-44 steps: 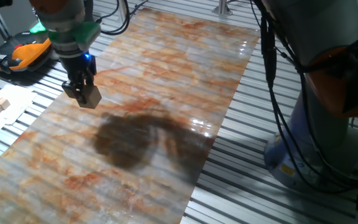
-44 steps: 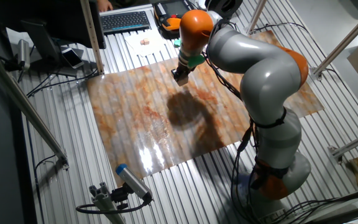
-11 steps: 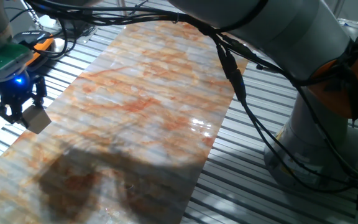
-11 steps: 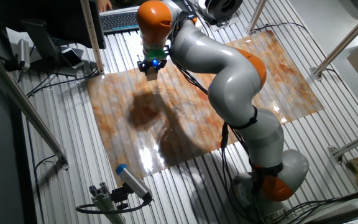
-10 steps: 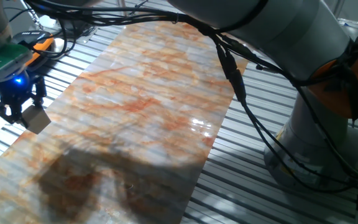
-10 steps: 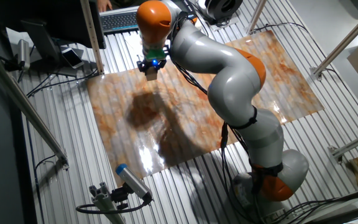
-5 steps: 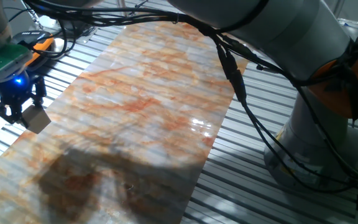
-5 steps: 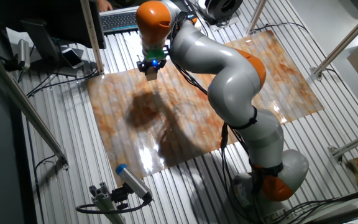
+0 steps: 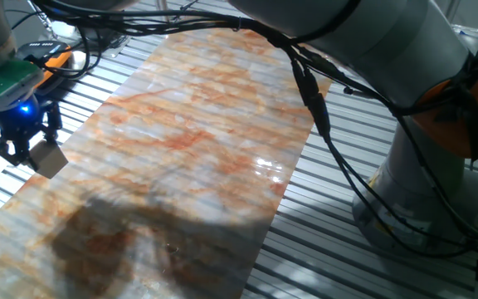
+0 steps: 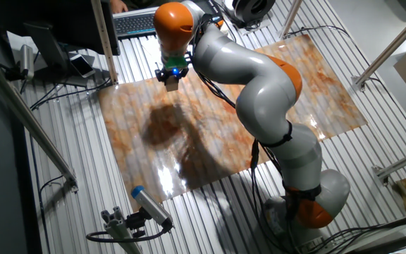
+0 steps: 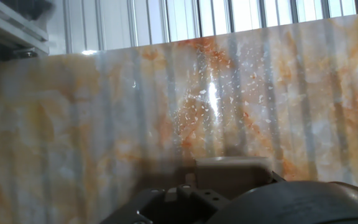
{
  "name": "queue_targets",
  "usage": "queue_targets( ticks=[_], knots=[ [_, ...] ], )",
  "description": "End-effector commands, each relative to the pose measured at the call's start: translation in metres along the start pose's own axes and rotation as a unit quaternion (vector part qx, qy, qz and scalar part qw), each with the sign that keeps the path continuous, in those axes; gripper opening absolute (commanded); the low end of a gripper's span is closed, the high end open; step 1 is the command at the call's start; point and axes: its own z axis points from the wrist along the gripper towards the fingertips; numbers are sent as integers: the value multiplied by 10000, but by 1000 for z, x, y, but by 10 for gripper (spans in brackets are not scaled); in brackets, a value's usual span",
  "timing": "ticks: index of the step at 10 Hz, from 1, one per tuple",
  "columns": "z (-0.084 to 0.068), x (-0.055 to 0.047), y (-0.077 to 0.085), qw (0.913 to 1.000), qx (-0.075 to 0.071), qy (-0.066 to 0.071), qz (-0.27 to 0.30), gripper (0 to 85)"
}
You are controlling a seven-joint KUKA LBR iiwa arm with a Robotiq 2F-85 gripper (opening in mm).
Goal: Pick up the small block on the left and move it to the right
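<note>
The small block (image 9: 50, 159) is a plain tan wooden cube held at my gripper's tip, at the left edge of the marbled mat (image 9: 206, 141). My gripper (image 9: 33, 152) is shut on it, high over the mat. In the other fixed view the gripper (image 10: 170, 80) is at the mat's far edge, and the block is visible between its fingers. In the hand view the block (image 11: 232, 173) sits at the bottom centre, well above the mat (image 11: 166, 99). The fingers themselves are visible there.
An orange and black device (image 9: 52, 62) lies behind the gripper on the slatted table. A keyboard (image 10: 143, 22) and a post (image 10: 106, 42) stand beyond the mat's far edge. The arm's base (image 9: 438, 174) and cables (image 9: 338, 158) fill the right side.
Since 4.4 s ago the gripper has carried the block from the mat's middle to its left edge. Over the last second nothing has moved.
</note>
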Motion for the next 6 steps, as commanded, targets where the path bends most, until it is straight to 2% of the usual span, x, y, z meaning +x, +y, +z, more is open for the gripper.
queue_targets(
  ticks=[1, 2, 4, 5, 6],
  knots=[
    [0, 0, 0, 10000, -8, -24, -5, 0],
    [0, 0, 0, 9999, -134, -90, 46, 0],
    [0, 0, 0, 9994, -147, -270, 133, 0],
    [0, 0, 0, 9995, -174, -261, 95, 0],
    [0, 0, 0, 9995, -138, -265, 73, 0]
  ],
)
